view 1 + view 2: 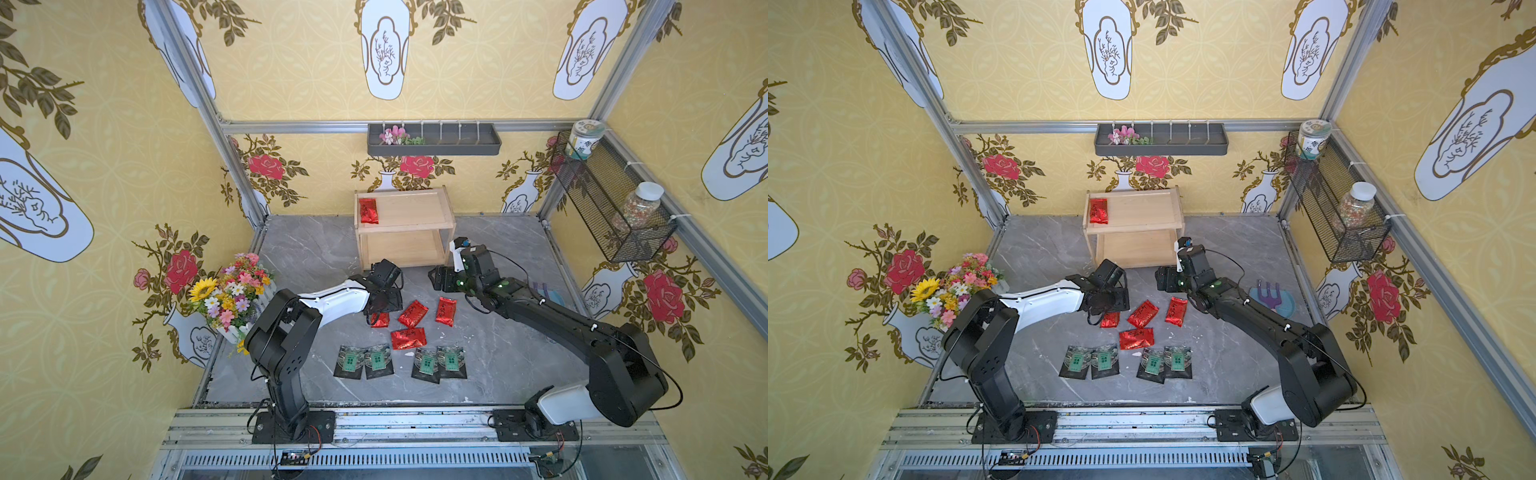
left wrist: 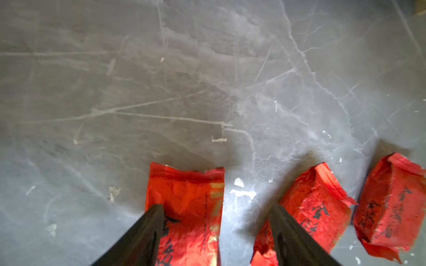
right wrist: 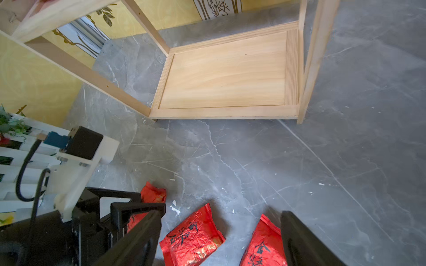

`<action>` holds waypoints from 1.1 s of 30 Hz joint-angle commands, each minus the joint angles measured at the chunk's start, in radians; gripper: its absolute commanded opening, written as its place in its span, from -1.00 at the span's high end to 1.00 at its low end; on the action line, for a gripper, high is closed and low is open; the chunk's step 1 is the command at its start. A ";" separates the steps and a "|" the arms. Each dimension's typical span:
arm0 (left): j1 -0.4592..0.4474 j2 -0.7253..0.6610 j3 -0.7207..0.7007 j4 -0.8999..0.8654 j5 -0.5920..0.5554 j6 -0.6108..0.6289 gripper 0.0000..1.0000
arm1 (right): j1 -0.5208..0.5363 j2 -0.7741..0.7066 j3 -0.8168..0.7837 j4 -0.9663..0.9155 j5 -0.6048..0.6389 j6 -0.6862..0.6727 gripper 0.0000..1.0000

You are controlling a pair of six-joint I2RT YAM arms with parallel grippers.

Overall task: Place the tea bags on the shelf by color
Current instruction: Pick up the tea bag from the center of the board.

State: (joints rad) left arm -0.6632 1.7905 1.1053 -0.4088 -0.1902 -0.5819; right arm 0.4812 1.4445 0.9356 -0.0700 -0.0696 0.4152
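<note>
Your left gripper (image 2: 216, 206) hangs with jaws spread wide straight over the leftmost red tea bag (image 2: 186, 195), flat on the tabletop (image 2: 138, 92), long axis running out between the jaws; close across its short width; the right gripper (image 3: 222, 211), also spread and empty, sits farther off by the shelf (image 1: 405, 227).

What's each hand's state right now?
Left hand: open, holding nothing, straddling a red tea bag.
Right hand: open, empty.
</note>
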 commanded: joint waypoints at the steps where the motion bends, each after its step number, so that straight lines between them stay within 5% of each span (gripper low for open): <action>1: -0.006 0.007 0.001 -0.060 -0.010 -0.019 -0.58 | -0.012 0.000 -0.009 0.066 -0.032 0.018 -0.71; 10: -0.033 -0.036 0.027 -0.123 -0.041 -0.059 -0.59 | -0.017 0.040 0.004 0.082 -0.080 0.030 -0.70; 19: -0.038 -0.125 -0.019 -0.133 -0.082 -0.234 -0.56 | -0.020 0.049 -0.010 0.100 -0.113 0.046 -0.69; 33: -0.039 -0.006 -0.022 -0.095 0.038 -0.325 -0.69 | -0.035 0.062 -0.036 0.123 -0.178 0.061 -0.69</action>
State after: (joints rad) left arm -0.7036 1.7630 1.0786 -0.5026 -0.1791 -0.8883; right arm 0.4473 1.4982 0.9051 0.0090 -0.2260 0.4683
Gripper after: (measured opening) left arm 0.841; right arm 0.846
